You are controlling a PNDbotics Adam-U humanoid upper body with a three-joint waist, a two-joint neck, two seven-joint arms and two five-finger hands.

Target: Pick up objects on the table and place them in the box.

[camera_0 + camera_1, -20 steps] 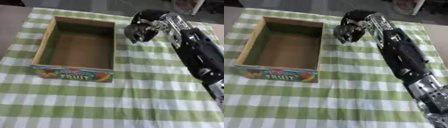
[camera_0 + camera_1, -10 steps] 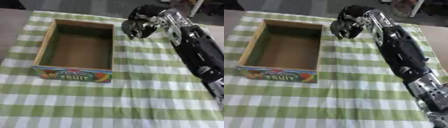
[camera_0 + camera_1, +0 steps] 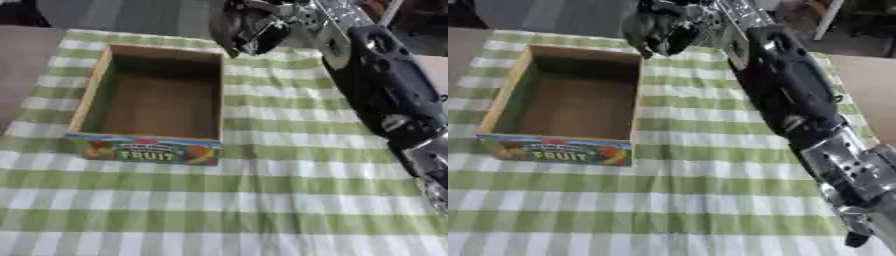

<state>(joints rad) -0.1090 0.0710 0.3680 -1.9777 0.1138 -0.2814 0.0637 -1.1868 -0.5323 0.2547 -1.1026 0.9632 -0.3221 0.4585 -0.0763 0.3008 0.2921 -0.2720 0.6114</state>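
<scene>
Box (image 3: 156, 100) interior unobstructed from above

- "FRUIT" in yellow capitals on the near front wall of the box (image 3: 149, 150).
- A smaller line above it there, too blurred to read.

Hand (image 3: 249, 30) above box's (image 3: 87, 97) far-right corner

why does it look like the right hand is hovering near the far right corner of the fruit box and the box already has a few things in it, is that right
Partly. The right hand is near the far right corner of the fruit box, its fingers curled, though whether it holds anything cannot be told. But the box has nothing in it: the left eye view shows only its bare brown floor.
</scene>
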